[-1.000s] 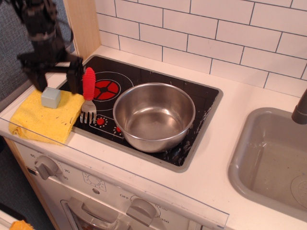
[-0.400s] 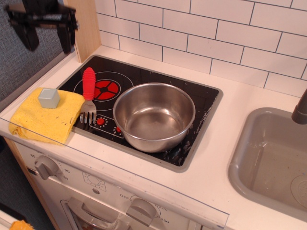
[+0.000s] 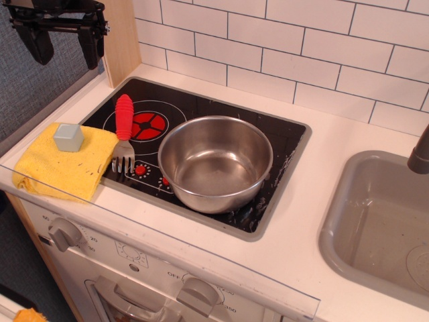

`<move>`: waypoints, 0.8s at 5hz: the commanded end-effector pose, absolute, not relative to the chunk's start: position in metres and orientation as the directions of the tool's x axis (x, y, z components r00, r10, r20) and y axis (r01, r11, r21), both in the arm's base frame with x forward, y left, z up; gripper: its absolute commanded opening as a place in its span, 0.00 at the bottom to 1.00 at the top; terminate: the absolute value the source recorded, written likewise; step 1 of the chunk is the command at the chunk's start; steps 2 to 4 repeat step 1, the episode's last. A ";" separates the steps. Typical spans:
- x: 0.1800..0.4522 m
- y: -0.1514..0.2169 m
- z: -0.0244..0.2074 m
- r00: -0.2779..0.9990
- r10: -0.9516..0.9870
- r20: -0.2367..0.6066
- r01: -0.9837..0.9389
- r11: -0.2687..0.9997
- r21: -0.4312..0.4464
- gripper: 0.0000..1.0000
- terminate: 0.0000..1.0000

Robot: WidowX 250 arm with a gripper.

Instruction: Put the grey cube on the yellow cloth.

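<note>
The grey cube (image 3: pixel 68 137) rests on the far part of the yellow cloth (image 3: pixel 62 164), which lies on the counter at the left front, beside the stove. My gripper (image 3: pixel 64 45) hangs high in the top left corner, well above the cube. Its two black fingers are spread apart and hold nothing.
A steel bowl (image 3: pixel 215 162) stands on the black stove top (image 3: pixel 281 144). A fork with a red handle (image 3: pixel 123 127) lies between the cloth and the bowl. A wooden post (image 3: pixel 120 37) is right of the gripper. A grey sink (image 3: pixel 382 225) is at the right.
My gripper has let go of the cube and risen from around it to the top left corner. The cube stays on the cloth.
</note>
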State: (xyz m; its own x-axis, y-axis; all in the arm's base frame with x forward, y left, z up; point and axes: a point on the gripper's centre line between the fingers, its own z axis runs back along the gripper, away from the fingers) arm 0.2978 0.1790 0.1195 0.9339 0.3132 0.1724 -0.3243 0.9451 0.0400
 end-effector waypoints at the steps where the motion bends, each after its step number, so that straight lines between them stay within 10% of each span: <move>1: 0.298 0.181 0.143 0.924 0.304 0.232 -0.324 0.944 0.055 1.00 1.00; 4: 0.298 0.181 0.143 0.924 0.304 0.232 -0.324 0.944 0.055 1.00 1.00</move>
